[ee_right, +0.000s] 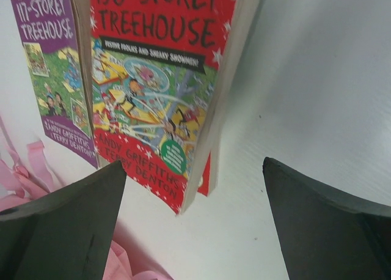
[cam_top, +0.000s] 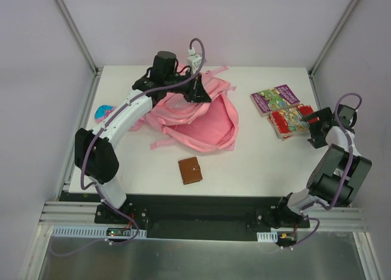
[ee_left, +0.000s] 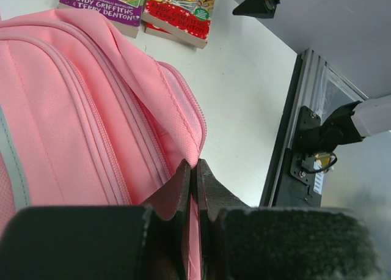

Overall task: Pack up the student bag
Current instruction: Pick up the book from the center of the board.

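Pinching student bag (ee_left: 73, 121), perhaps its rim.

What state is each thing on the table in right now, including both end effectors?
Student bag: lying on the table, opening looks agape.
Red book: closed, flat, cover up.
Purple book: closed, flat, beside the red book.
Brown wallet: closed, flat, apart from the bag.
Small blue-pink item: at the left edge, partly hidden.
Left end effector: shut on the bag's fabric edge.
Right end effector: open, empty, over the red book.
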